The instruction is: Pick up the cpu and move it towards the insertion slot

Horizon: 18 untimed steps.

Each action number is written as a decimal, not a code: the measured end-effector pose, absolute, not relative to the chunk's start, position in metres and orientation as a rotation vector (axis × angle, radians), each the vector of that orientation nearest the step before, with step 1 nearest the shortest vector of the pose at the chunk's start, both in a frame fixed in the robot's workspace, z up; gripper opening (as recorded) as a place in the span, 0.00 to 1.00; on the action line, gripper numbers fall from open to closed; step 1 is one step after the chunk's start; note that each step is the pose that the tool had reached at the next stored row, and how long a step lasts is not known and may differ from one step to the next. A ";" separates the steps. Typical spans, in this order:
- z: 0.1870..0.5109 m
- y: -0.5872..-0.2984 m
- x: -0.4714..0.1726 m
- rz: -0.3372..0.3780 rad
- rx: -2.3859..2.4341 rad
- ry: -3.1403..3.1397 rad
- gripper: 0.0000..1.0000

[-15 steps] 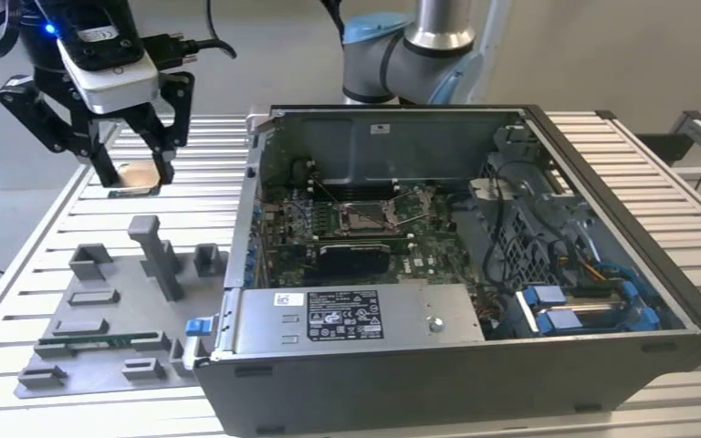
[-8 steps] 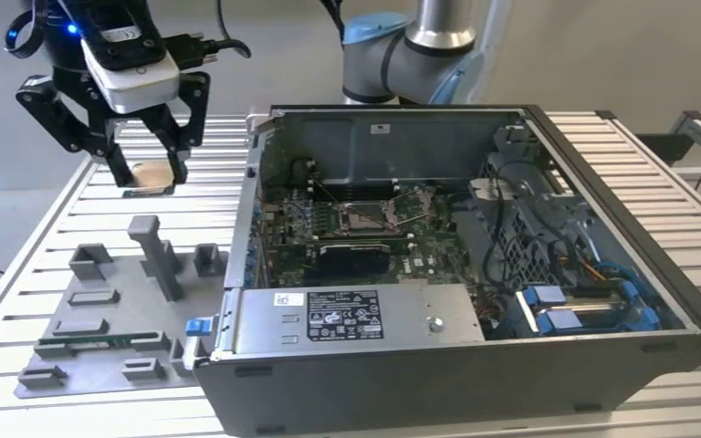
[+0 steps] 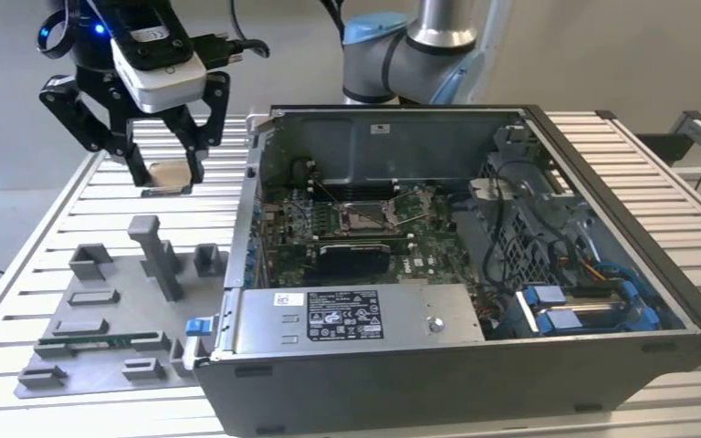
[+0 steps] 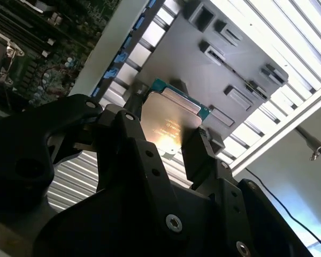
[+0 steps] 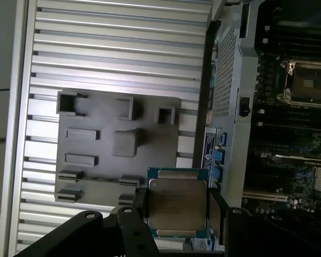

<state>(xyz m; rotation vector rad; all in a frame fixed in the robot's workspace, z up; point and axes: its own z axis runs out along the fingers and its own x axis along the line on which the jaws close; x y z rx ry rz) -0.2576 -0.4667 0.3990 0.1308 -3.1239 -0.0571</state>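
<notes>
The cpu (image 3: 169, 172) hangs in the air above the slatted table, left of the open computer case in the exterior view, with my gripper (image 3: 168, 176) shut on its edges. In both wrist views its silvery top face (image 5: 177, 204) (image 4: 167, 122) shows between the black fingers (image 5: 216, 214) (image 4: 197, 153). The insertion slot (image 3: 363, 216), a silver-framed socket with a brownish centre, lies on the motherboard inside the case, well off to the exterior view's right of the gripper. It also appears in the first wrist view as the socket (image 5: 307, 81).
A grey fixture plate (image 3: 107, 310) (image 5: 150, 140) with raised blocks lies on the table below the gripper, and a green memory stick (image 3: 101, 341) rests on it. The case's wall (image 3: 256, 182) stands between the gripper and the motherboard. The arm's base (image 3: 405, 46) rises behind the case.
</notes>
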 end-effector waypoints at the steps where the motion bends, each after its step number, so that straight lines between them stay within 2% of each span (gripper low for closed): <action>1: 0.399 -0.467 -0.256 -0.057 0.131 -3.124 0.00; 18: 0.399 -0.467 -0.211 -0.057 0.131 -3.124 0.00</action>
